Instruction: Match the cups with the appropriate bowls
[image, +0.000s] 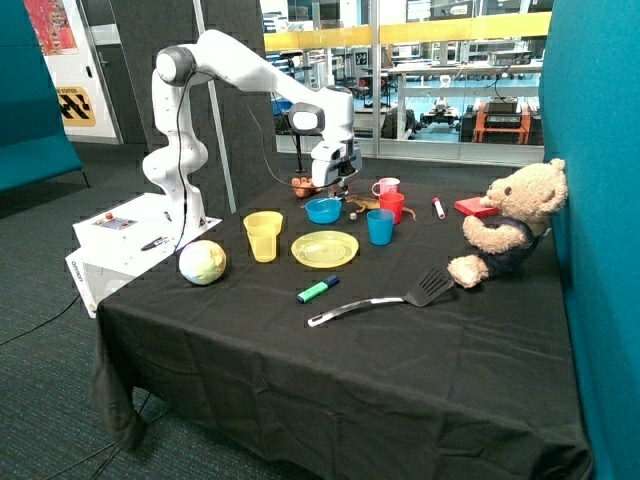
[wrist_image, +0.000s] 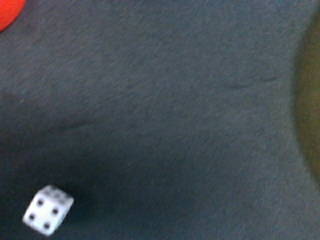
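The blue bowl (image: 323, 210) stands at the back of the table. My gripper (image: 339, 188) hangs just above its far rim, holding nothing that I can see. The blue cup (image: 380, 227) stands apart from the bowl, beside the red mug (image: 393, 205). The yellow cup (image: 264, 247) stands near the robot's base, with a wider yellow piece at its top that looks like the yellow bowl (image: 263, 220). How the two nest I cannot tell. The wrist view shows only black cloth, a white die (wrist_image: 47, 210), a red edge (wrist_image: 7, 12) and a dark yellowish curved edge.
A flat yellow plate (image: 325, 248) lies mid-table, with a green marker (image: 318, 290) and a spatula (image: 380, 298) in front of it. A pink mug, a brown bowl (image: 303, 186), a pale ball (image: 202, 262) and a teddy bear (image: 510, 225) stand around.
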